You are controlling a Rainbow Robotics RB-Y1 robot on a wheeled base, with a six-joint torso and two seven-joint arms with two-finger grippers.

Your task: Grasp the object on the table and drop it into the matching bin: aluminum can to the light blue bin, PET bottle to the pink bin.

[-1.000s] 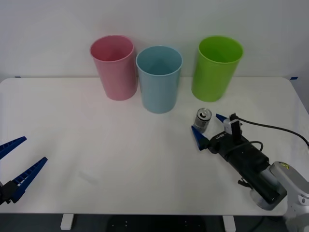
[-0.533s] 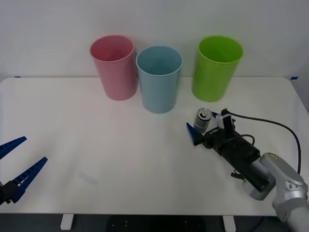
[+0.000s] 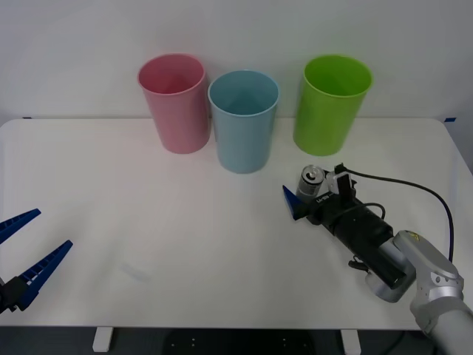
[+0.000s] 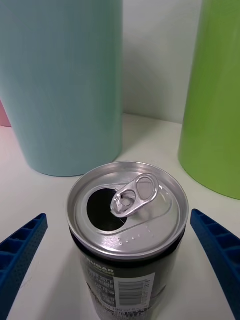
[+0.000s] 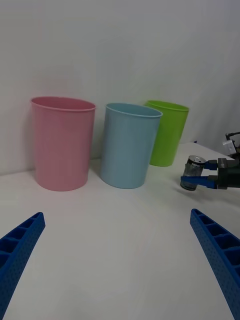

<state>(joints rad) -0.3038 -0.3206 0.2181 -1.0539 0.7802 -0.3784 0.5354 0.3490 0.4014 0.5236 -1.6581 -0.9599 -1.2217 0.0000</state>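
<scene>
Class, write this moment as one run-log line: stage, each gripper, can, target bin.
stage: pre-grasp | right gripper: open, straddling aluminum can | left gripper: open, parked near table edge | can: upright on table | target: light blue bin

Upright lime green bin (image 3: 332, 103)

barcode on aluminum can (image 4: 127, 240), print above it reads "SUGAR"

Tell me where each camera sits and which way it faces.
Front view: above the arms, looking down at the table; both arms show.
Right wrist view: on the right arm, facing the aluminum can between the open right end effector.
Left wrist view: on the left arm, facing the bins past the open left end effector.
All share the light blue bin.
</scene>
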